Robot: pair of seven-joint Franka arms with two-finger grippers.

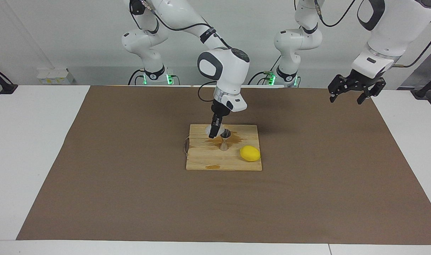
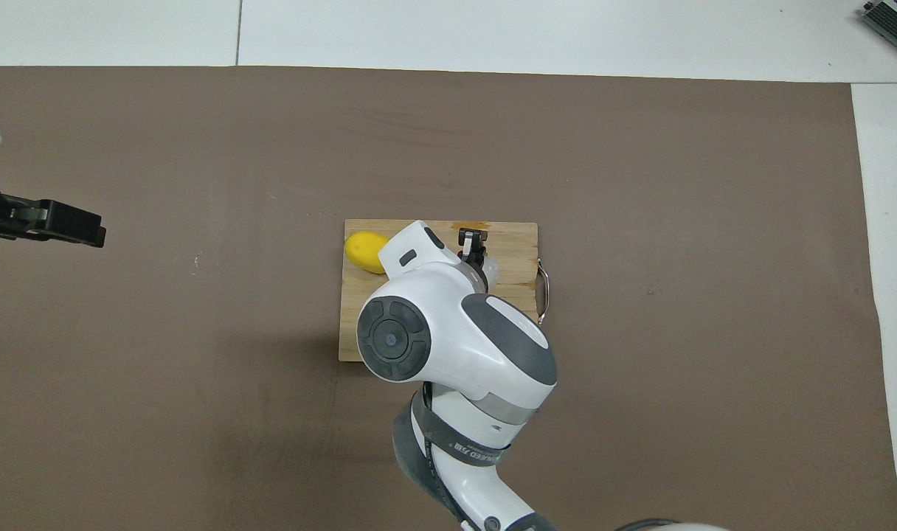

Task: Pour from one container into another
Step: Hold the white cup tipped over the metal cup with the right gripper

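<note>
Facing view: right gripper [image 1: 215, 131] pinching the clear cup [image 1: 209, 129], held tilted over the wooden board [image 1: 201, 159], mouth just beside the top of the metal jigger [image 1: 224, 141]. Jigger stands upright mid-board. Brown wet stains [image 1: 236, 139] around it. Lemon [image 1: 250, 153] sits on the board toward the left arm's end. Left gripper [image 1: 355, 92] waits raised over the brown mat [image 1: 130, 194], fingers spread.

Overhead view: right arm hides the jigger; gripper [image 2: 472, 247] tip and a bit of cup [image 2: 490, 271] show. Lemon [image 2: 366, 251] on the board [image 2: 518, 254]. Left gripper [image 2: 57, 223] at the mat [image 2: 640, 184] edge.
</note>
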